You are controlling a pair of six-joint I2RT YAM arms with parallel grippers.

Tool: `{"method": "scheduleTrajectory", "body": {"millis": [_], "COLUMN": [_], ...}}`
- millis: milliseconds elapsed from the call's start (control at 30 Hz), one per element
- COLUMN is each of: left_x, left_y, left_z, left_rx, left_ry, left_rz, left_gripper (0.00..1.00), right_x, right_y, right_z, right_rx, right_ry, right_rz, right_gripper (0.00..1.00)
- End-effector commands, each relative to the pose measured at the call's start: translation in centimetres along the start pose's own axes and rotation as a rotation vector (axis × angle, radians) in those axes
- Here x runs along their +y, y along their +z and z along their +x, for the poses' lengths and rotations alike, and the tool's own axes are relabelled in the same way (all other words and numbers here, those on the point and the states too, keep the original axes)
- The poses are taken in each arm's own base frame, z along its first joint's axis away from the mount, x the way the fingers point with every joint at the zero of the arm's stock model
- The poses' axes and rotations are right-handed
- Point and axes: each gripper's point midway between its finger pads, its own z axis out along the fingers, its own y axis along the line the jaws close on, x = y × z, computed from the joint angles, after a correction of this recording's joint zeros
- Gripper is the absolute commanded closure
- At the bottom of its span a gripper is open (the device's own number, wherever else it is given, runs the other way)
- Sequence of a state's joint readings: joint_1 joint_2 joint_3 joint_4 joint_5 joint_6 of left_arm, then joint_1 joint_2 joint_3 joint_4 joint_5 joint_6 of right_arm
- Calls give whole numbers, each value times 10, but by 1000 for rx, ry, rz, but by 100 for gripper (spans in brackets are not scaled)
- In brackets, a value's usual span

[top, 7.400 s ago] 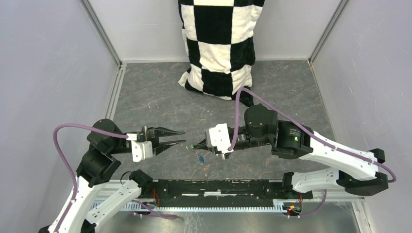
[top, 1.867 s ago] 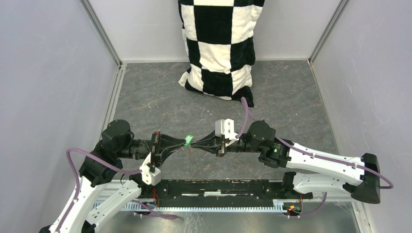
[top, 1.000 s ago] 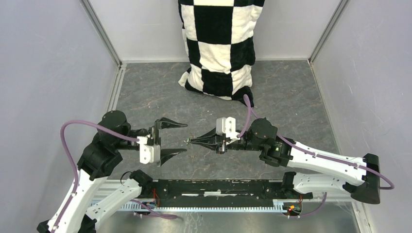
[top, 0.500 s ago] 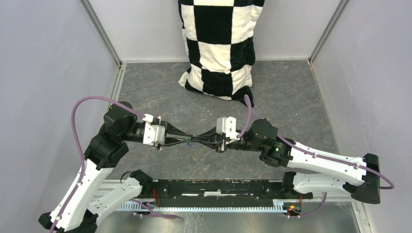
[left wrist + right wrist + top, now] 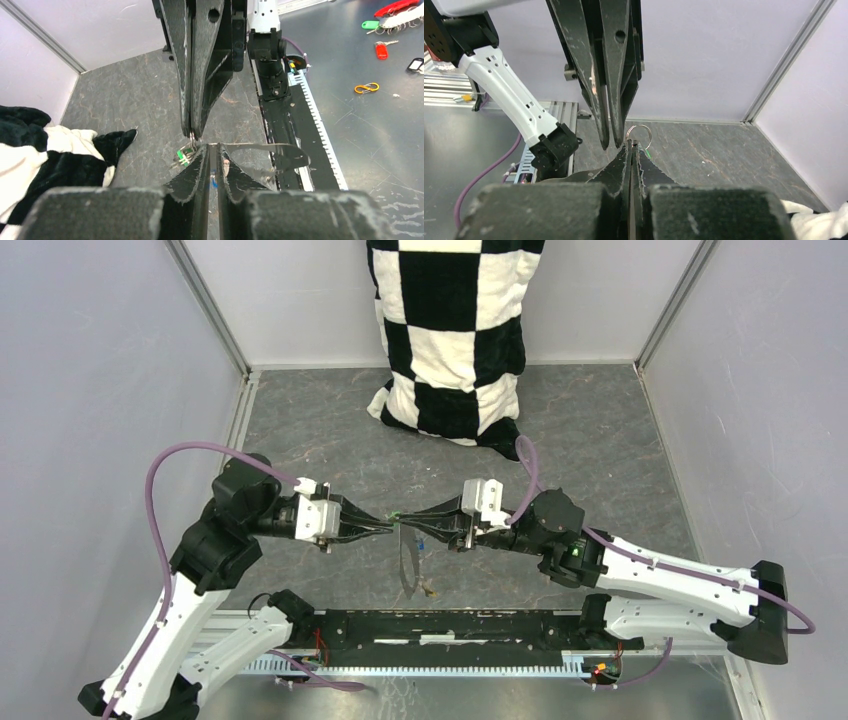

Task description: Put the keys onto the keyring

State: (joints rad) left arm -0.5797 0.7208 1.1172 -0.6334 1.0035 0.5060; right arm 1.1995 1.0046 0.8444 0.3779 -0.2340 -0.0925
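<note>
The keyring point(image 5: 406, 565) hangs in the air at the middle of the workspace. Its dark strap droops from the point where the two claws meet, long axis running down toward the near edge of the surface point(image 5: 320, 440) in the overhead view. In the left wrist view the same strap trails off to the right of the tips.

At the top of the strap, one thin silver ring point(image 5: 639, 132) stands upright, face-on to the right wrist camera. The green key point(image 5: 184, 156) sits just beside that ring and slightly under it. A speck of blue, which you can take for the blue key point(image 5: 419, 540), shows just below the right claw's tips. You can take a small yellowish speck at the strap's lower end for the yellow one.

Your right claw point(image 5: 405, 523) is pinched fully together, with the ring rising straight off its tips, so judge it to be holding the keyring there. Your left claw point(image 5: 388, 525) comes in from the opposite side, nose to nose with it. Its fingers are narrowed to a slit, and you cannot tell whether anything is caught between them.

The ring lies directly ahead of the left claw, touching or almost touching its tips, with both claws on one line. Both claws are equally near, so the next move likely turns on how the left tips meet the ring's wire.
</note>
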Motion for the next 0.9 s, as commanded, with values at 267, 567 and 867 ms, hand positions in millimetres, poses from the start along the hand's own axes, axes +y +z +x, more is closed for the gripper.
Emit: {"method": "scheduleTrajectory", "body": {"millis": [267, 567, 867], "left_x": [6, 14, 17], "left_y": [2, -8, -1], "left_z": [0, -38, -16], "left_rx": [-12, -58, -6], "left_ry": [0, 64, 102], "left_rz": [-21, -77, -38], "left_gripper": [91, 72, 38], "right_x": [-1, -4, 0], "right_y": [-2, -12, -9], "right_z": [-43, -40, -43], "right_rx": [-174, -236, -273], "right_ry": [16, 61, 73], "right_rz": [6, 53, 30], "right_gripper": [100, 100, 100]}}
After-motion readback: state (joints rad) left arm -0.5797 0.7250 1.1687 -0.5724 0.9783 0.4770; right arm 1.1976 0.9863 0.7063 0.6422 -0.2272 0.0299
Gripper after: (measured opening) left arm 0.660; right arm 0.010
